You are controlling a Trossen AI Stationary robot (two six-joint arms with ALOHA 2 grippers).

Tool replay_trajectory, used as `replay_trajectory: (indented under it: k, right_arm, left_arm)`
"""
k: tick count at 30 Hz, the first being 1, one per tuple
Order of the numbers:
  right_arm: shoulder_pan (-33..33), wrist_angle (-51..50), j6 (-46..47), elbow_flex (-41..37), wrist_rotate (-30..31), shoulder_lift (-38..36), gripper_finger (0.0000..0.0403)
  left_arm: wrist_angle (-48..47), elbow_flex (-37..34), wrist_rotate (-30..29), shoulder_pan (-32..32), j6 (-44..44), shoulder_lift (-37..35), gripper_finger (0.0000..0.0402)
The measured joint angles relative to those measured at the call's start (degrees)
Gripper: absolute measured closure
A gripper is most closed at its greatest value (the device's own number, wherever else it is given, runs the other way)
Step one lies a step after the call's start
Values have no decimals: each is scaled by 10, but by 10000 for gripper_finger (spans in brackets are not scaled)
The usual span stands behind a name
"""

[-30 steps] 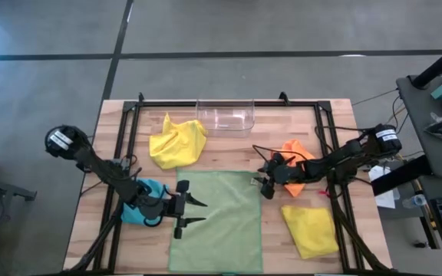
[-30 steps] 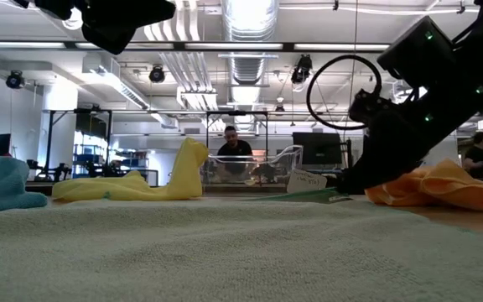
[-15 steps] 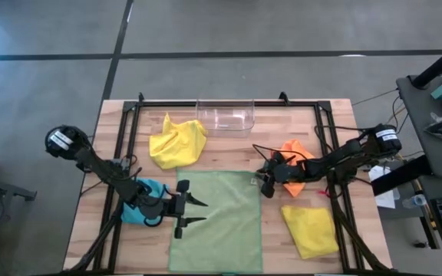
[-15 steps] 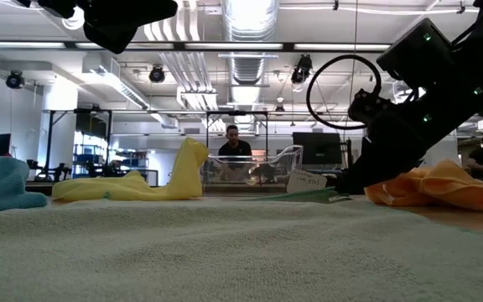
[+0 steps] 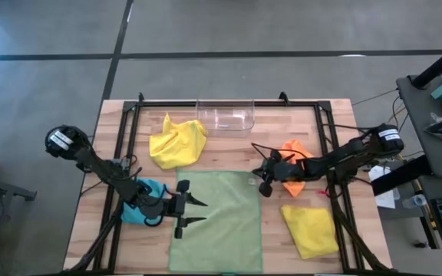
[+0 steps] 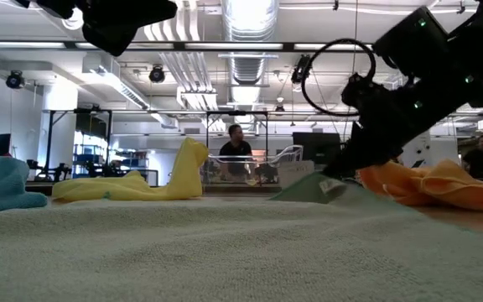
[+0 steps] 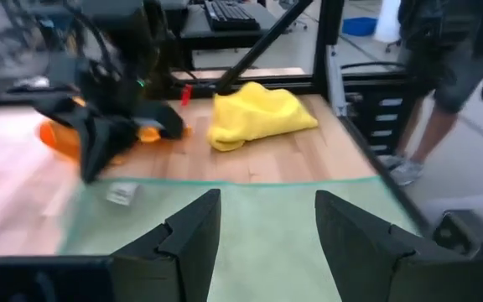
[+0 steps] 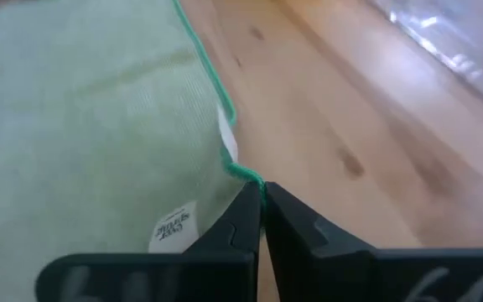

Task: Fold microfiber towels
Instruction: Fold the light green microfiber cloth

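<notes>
The right gripper (image 5: pixel 265 184) is pinched tight on the far right corner of the green towel (image 5: pixel 217 222), lifting it to start a fold. The towel lies flat mid-desk (image 5: pixel 229 146); the left gripper (image 5: pixel 198 212) hovers part-open over its left edge, likely to steady it.

Clear plastic bin (image 5: pixel 225 115) at far middle of wooden table (image 5: pixel 221 149); person (image 6: pixel 236 144) standing beyond in room.
</notes>
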Motion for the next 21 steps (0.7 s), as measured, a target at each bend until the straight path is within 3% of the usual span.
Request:
replay_trajectory:
  k: [3,8,13,21]
  right_arm:
    - [4,-19,-7,9,0,-27,394]
    - [19,-37,-24,14,13,-74,394]
    - [35,-64,-38,30,16,-117,394]
    - [65,-194,-59,94,45,-150,395]
  left_arm:
    - [-13,0,33,0,-17,0,222]
    - [-57,1,23,11,-28,-4,222]
    - [-151,0,29,66,-85,-15,222]
    - [-230,2,121,165,-89,-23,208]
